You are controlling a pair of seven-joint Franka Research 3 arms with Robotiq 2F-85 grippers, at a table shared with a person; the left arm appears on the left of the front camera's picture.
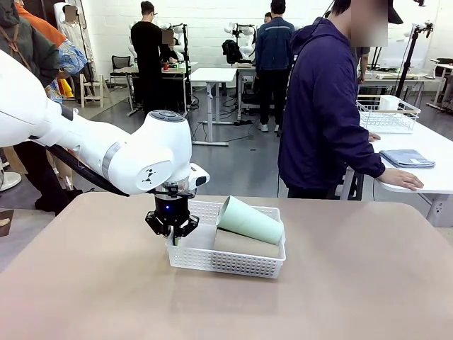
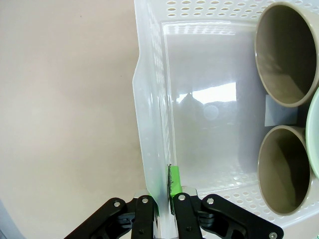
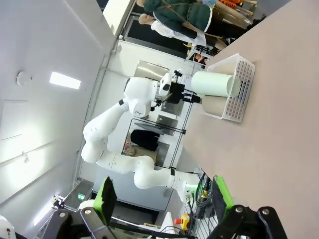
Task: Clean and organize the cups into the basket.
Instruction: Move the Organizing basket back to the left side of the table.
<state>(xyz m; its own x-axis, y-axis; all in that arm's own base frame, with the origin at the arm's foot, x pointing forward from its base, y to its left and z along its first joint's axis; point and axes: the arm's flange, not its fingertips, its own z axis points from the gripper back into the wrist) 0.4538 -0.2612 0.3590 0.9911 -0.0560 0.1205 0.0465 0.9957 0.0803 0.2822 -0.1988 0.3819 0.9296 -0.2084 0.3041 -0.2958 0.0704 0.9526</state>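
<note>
The white lattice basket stands mid-table. Across its top lies the mint green cup, on its side over a beige cup. My left gripper is shut on the basket's left rim. In the left wrist view the left gripper pinches the basket wall between its green pads. To the right lie two beige cups, mouths toward the camera, and the mint cup's edge. My right gripper is held open and empty, well away from the basket.
A person in a dark blue jacket stands at the far side, one hand resting on a neighbouring white table. That table holds a wire basket and a folded blue cloth. Bare tan tabletop surrounds the basket.
</note>
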